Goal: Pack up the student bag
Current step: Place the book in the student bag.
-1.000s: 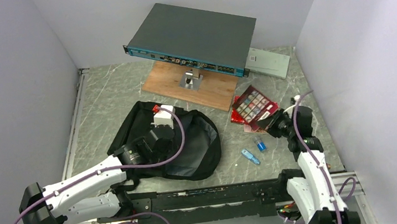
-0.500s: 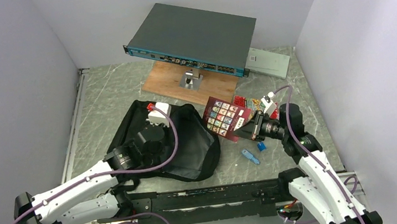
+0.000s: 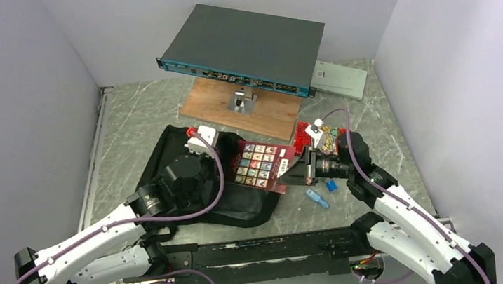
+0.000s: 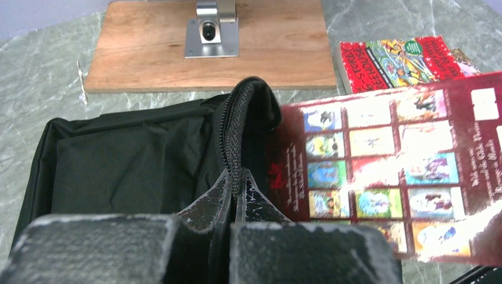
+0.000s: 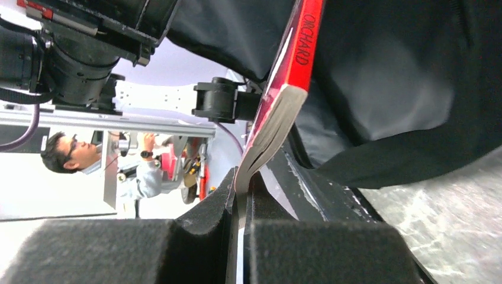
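Both clamped: L gripper (image 4: 234, 184) pinching student bag (image 4: 118, 160) zip edge; R gripper (image 5: 240, 192) holding red book (image 3: 258, 166) over bag.

The word ORCHARD runs in black letters along the red spine of the book (image 5: 303, 41). The small print on its back cover is too blurred to read, as is the cover of the second book (image 4: 408, 59), far right.

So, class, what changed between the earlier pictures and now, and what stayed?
The right gripper, shut on the thin dark-red paperback book, carried it left to the open black fabric backpack. The left gripper stays clamped on its zipper edge; the blue USB stick is unmoved.
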Tool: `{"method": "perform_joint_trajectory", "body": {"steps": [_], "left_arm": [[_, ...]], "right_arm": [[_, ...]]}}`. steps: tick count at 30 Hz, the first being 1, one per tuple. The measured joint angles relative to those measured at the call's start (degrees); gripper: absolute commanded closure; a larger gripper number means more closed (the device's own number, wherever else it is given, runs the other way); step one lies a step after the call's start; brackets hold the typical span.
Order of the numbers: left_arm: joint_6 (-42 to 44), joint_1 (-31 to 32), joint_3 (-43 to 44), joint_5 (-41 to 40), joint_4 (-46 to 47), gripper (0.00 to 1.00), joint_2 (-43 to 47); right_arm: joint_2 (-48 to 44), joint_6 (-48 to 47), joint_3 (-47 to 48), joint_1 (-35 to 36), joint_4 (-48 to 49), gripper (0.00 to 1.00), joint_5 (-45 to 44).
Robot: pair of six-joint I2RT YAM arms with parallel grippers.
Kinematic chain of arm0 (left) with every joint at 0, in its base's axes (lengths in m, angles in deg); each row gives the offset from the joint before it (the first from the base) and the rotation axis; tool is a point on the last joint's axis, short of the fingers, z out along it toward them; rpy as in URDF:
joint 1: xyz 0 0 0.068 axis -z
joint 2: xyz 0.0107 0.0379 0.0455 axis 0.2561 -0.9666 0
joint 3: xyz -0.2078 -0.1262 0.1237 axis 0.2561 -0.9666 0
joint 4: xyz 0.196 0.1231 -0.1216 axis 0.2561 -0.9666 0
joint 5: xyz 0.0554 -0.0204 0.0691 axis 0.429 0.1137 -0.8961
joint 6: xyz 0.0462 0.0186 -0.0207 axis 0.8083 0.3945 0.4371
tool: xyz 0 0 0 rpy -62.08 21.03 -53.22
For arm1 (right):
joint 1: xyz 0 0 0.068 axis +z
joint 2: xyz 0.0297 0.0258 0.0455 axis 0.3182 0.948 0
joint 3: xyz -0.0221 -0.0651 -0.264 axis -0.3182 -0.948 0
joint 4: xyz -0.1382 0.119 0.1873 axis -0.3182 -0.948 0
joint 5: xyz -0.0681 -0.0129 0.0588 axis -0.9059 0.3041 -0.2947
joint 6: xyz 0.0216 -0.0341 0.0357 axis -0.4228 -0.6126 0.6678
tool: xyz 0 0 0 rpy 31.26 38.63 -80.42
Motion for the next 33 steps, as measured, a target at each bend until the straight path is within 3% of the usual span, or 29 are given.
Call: {"method": "perform_joint_trajectory", "body": {"steps": [9, 19, 33], "left_arm": [[0.66, -0.02, 2.40, 0.57, -0.31, 1.00, -1.33], [0.72, -0.04, 2.71, 2.91, -1.70, 1.00, 2.14], [-0.85, -0.04, 2.73, 8.90, -3.02, 1.00, 1.36]], "right_arm": [[8.31, 4.52, -2.58, 9.68, 9.75, 1.00, -3.08], [22.53, 11.82, -8.00, 10.64, 25.27, 1.00, -6.84], [54.12, 16.26, 8.94, 18.56, 46.64, 1.00, -11.02]]}}
